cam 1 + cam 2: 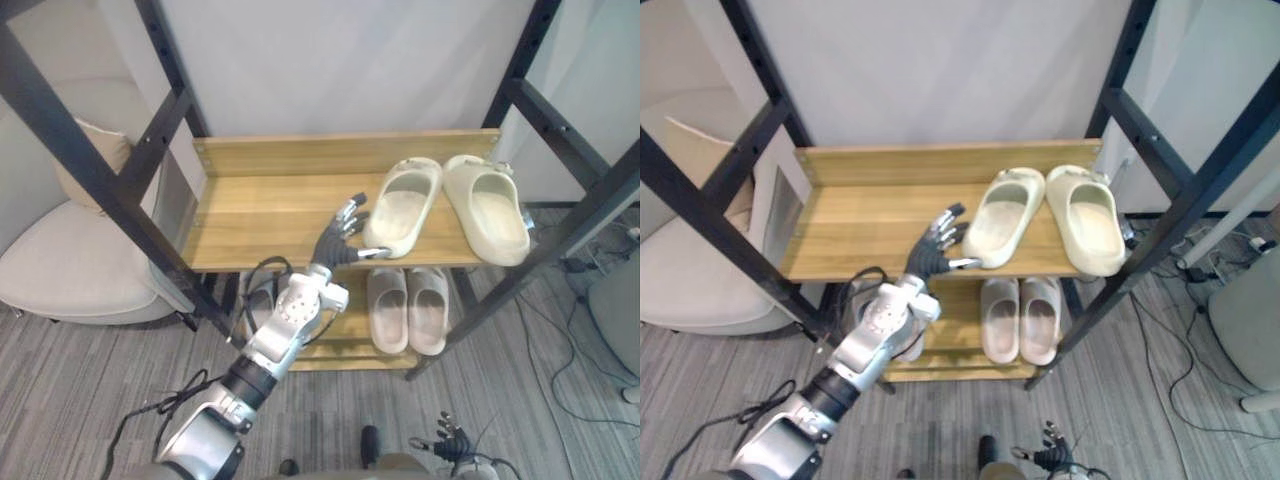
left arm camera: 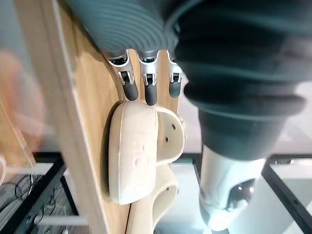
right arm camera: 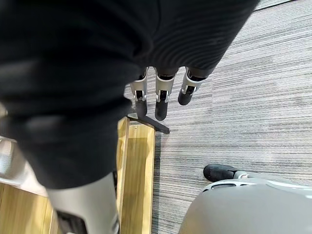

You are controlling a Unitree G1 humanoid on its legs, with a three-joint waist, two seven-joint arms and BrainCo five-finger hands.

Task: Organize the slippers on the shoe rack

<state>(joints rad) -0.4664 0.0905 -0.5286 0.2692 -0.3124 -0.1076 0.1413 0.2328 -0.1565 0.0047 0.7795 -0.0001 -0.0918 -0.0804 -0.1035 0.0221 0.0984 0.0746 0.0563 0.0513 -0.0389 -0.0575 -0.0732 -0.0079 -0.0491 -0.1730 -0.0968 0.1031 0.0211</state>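
1. Reaching over the top shelf (image 1: 255, 210) of the shoe rack (image 1: 545, 125), the left hand (image 1: 338, 238) has its fingers straight and slightly spread, holding nothing. Its fingertips (image 2: 150, 95) are at the heel of the near cream slipper (image 1: 403, 207); touching or just short of it, cannot tell.
2. The second cream slipper (image 1: 487, 208) lies beside the first on the same shelf, toward the rack's right end. Toes are near each other at the back, heels splayed apart.
3. A beige pair (image 1: 408, 308) lies side by side on the lower shelf.
4. The right hand (image 3: 162, 100) hangs low over the grey carpet (image 3: 234, 112), fingers straight, empty.
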